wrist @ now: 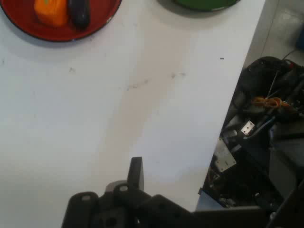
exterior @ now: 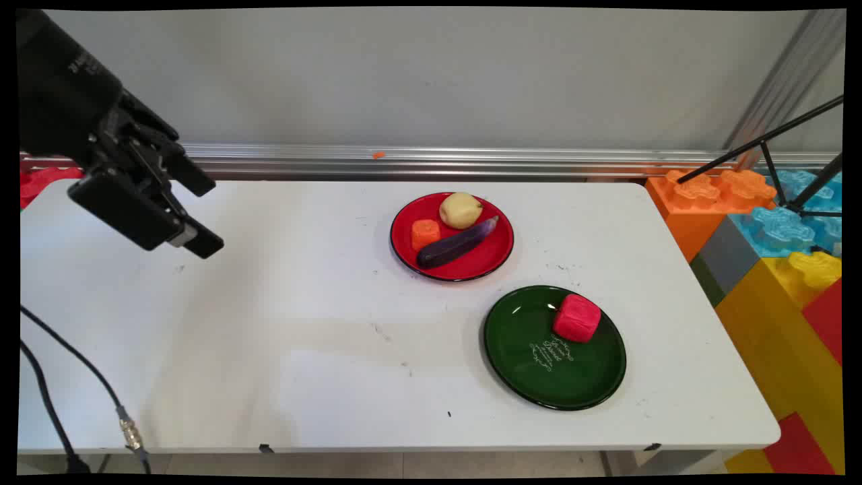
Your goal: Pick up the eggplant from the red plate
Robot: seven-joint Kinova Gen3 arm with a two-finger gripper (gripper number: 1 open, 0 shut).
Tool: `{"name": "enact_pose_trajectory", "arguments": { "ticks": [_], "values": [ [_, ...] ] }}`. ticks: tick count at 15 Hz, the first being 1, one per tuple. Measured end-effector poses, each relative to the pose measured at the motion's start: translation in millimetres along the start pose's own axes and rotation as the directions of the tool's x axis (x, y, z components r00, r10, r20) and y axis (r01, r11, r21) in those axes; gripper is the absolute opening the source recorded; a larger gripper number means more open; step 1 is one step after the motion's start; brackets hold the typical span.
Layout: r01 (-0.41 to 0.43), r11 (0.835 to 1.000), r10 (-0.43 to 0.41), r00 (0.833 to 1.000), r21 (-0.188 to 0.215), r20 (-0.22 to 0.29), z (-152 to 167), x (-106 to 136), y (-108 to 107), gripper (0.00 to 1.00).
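While the gripper (exterior: 202, 212) hangs above the table's far left corner, its two black fingers (exterior: 196, 180) stand wide apart with nothing between them and touch nothing. Beneath them lies only bare white table (exterior: 269, 323); the hand view shows one finger over that surface.

Well to the right, toward the far side, sits a red plate (exterior: 404, 252) carrying three pieces close together: an orange chunk (exterior: 425, 233) on its left, a pale yellow potato (exterior: 460, 209) at its far edge, and a dark purple eggplant (exterior: 456, 244) lying slantwise, just beside both. Nearer and further right is a green plate (exterior: 532, 377) with a pinkish-red cube (exterior: 576, 318) on its far right part.

All four pieces look like light toy food, probably soft or foam-like, so they should give a little under a squeeze. By my judgement the eggplant is best taken across its narrow middle, the cube on two opposite flat faces, and the rounded potato could slip.

Black cables (exterior: 67, 350) hang at the near left, and large coloured blocks (exterior: 774, 229) stand beyond the table's right end.
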Motion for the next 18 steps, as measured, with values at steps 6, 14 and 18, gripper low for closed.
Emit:
{"name": "enact_pose_trajectory", "arguments": {
  "ticks": [6, 14, 18],
  "values": [
    [-0.032, 0.999, 0.033, 0.999, 0.030, -0.041, 16.2, 16.7, -18.1, 1.00],
    [-0.048, 0.997, 0.055, 0.992, 0.065, -0.116, 80.6, 73.4, -58.6, 1.00],
    [-0.024, 0.996, 0.035, 0.991, 0.087, -0.131, 118.9, 109.1, -73.5, 1.00]
  ]
}}
